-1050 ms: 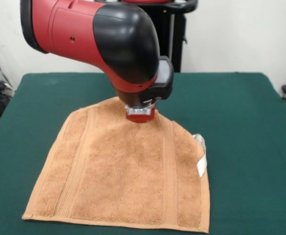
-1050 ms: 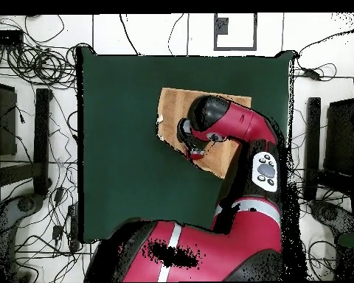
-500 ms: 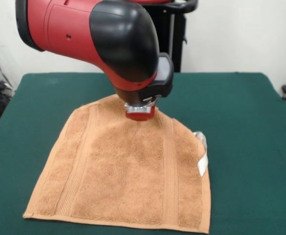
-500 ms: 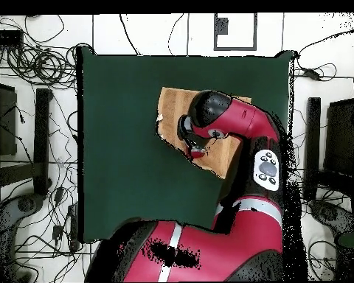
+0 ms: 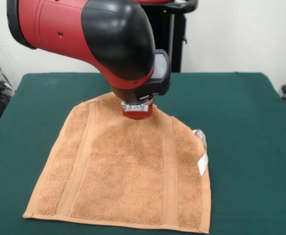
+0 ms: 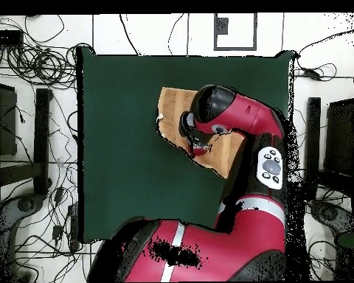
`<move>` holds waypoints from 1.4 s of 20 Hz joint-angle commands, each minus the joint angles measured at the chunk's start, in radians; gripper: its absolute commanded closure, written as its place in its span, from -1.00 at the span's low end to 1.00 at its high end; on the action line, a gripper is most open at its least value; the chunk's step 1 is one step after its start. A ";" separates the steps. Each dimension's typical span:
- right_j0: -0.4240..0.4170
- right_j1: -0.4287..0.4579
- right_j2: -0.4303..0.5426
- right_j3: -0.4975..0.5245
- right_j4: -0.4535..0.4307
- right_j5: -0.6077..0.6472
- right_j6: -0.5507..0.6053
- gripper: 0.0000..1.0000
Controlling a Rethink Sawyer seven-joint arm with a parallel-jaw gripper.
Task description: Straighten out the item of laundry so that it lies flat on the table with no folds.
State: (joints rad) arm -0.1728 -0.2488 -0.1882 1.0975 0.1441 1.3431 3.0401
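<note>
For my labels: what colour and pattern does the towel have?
The towel is orange-tan terry with woven band stripes; the front view shows this best.

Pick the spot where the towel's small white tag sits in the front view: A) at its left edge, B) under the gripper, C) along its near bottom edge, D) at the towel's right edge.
D: the white tag hangs at the right edge of the towel, well clear of the gripper.

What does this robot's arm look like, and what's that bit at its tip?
The arm is bulky and rounded, glossy red with black joint covers. The overhead view shows a grey oval button panel on it and a pale stripe near its base. The end effector is a small red piece under a silvery collar.
</note>
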 commanded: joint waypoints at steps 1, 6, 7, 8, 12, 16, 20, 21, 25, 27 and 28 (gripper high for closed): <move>0.007 0.001 0.080 -0.034 0.033 0.132 0.059 1.00; 0.000 0.013 0.079 -0.061 0.030 0.161 0.055 1.00; -0.001 0.015 0.080 -0.066 0.031 0.166 0.055 1.00; -0.002 0.017 0.081 -0.071 0.032 0.172 0.056 1.00; -0.003 0.026 0.082 -0.090 0.032 0.192 0.055 1.00; -0.005 0.035 0.082 -0.109 0.028 0.209 0.047 1.00; -0.020 0.058 0.093 -0.138 0.007 0.216 -0.012 1.00; -0.029 0.062 0.099 -0.143 0.000 0.212 -0.044 1.00; -0.039 0.081 0.104 -0.192 -0.013 0.265 -0.073 1.00; -0.043 0.080 0.105 -0.192 -0.015 0.268 -0.082 1.00; -0.043 0.081 0.106 -0.194 -0.016 0.270 -0.082 1.00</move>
State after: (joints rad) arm -0.2133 -0.1771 -0.1850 0.9322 0.1393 1.5127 3.0401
